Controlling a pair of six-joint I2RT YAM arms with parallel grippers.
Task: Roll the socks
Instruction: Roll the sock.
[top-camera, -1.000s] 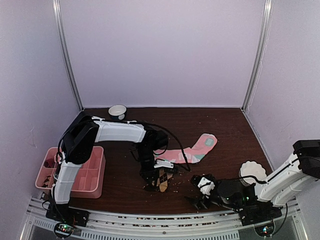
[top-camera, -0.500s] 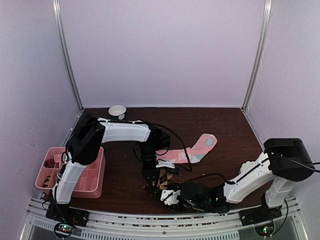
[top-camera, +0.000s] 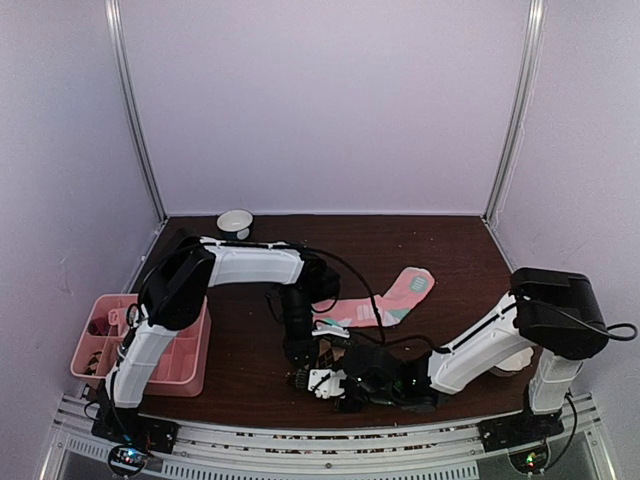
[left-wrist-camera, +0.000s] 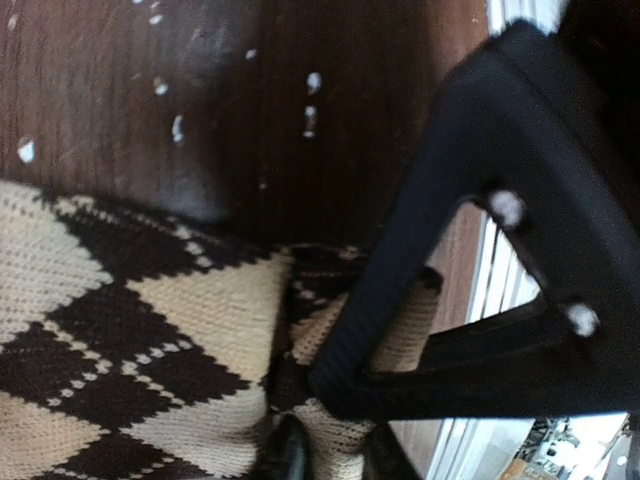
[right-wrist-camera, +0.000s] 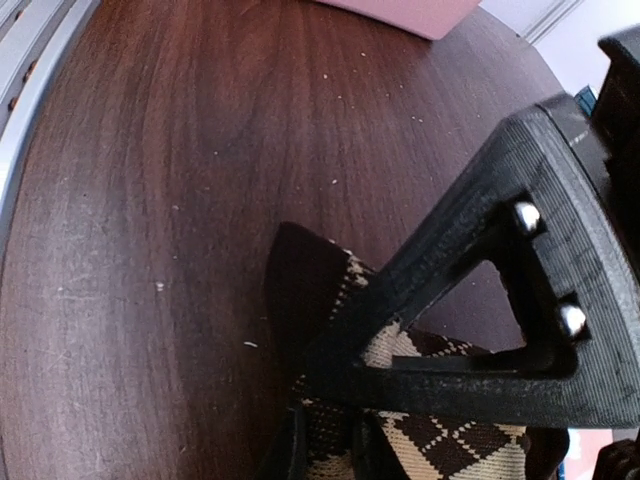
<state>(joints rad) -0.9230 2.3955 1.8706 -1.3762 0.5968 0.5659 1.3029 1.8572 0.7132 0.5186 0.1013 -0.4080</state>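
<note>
Low in the middle of the top view, close to the near edge of the counter (top-camera: 240, 340), the argyle sock (top-camera: 326, 356) lies bunched, and both arms meet over it. The right fingers (right-wrist-camera: 460, 230) reach in from the right and stand close together with a fold of knit between them, so they pinch the sock at its dark edge. The left fingers (left-wrist-camera: 435, 200) point down on the same sock and are also nearly pressed together, with knit in the narrow gap, though I cannot say how firm this hold is. I judge the step in hand to be the rolling of this sock, with both arms gripping it. The next move, I think, calls for one side to keep the cloth steady while the other turns the edge over itself, tightly and without dragging it. Farther back, in the middle of the frame, the pink sock (top-camera: 385, 300) lies flat, not yet rolled. The tray (top-camera: 180, 380) sits at the left and a bowl (top-camera: 235, 222) at the far edge.
</note>
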